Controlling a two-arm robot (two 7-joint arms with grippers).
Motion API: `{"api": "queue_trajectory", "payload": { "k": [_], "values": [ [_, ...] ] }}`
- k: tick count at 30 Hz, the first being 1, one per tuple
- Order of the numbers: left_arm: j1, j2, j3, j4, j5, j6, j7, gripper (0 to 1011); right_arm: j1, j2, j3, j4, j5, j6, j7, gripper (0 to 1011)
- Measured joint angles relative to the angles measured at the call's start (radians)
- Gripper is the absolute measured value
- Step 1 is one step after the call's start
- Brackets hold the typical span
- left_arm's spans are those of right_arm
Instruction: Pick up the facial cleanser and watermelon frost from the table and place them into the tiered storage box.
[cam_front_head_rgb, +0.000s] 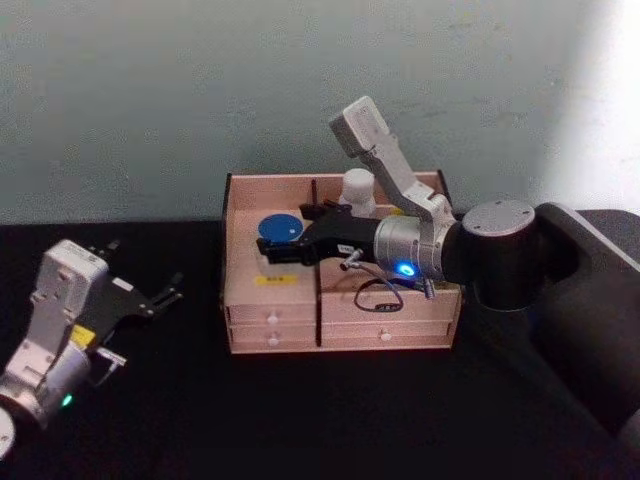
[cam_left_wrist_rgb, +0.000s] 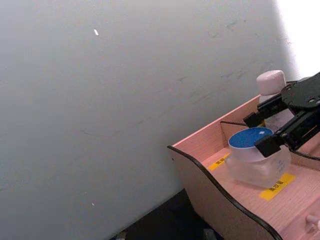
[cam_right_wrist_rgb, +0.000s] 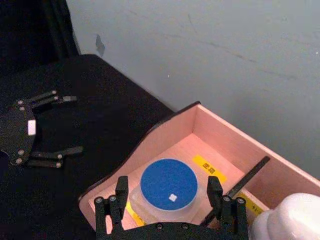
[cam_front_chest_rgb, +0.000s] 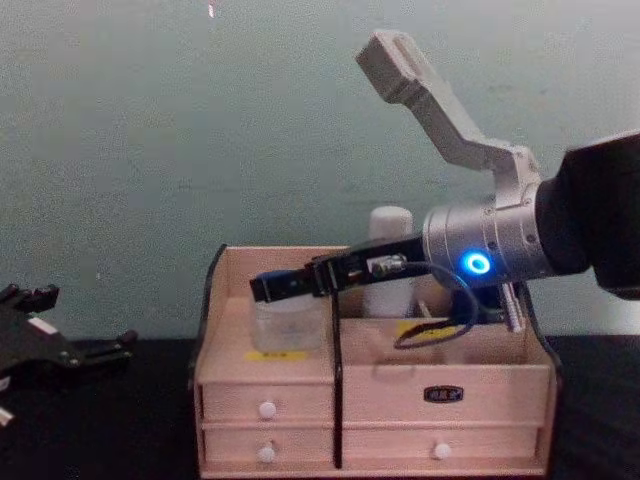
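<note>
The watermelon frost (cam_right_wrist_rgb: 161, 176), a clear jar with a blue lid, stands in the left compartment of the tiered storage box (cam_front_head_rgb: 392, 312). My right gripper (cam_right_wrist_rgb: 168, 188) is open and straddles the jar, one finger on each side with a small gap. The side-on chest view has the jar (cam_front_chest_rgb: 287, 324) resting on the compartment floor under the gripper (cam_front_chest_rgb: 276, 287). The facial cleanser (cam_front_head_rgb: 357, 190) stands upright in the back right compartment, just behind my right wrist. My left gripper (cam_front_head_rgb: 145, 268) is open over the table, left of the box.
The box (cam_front_chest_rgb: 440, 380) has white-knobbed drawers (cam_front_chest_rgb: 267, 409) along its front and yellow labels (cam_right_wrist_rgb: 209, 168) on its steps. A pale wall rises right behind it. Dark table top (cam_front_head_rgb: 300, 420) spreads in front of the box and to its left.
</note>
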Motion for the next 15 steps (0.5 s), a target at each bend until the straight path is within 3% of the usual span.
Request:
{"api": "queue_trajectory", "payload": {
  "k": [5, 15],
  "values": [
    [0.000, 0.000, 0.000, 0.000, 0.000, 0.000, 0.000, 1001, -0.020, 0.009, 0.020, -0.044, 0.011, -0.015, -0.001, 1003],
    [0.000, 0.000, 0.000, 0.000, 0.000, 0.000, 0.000, 1001, -0.101, 0.069, 0.085, -0.235, 0.064, -0.065, -0.024, 1002]
  ]
}}
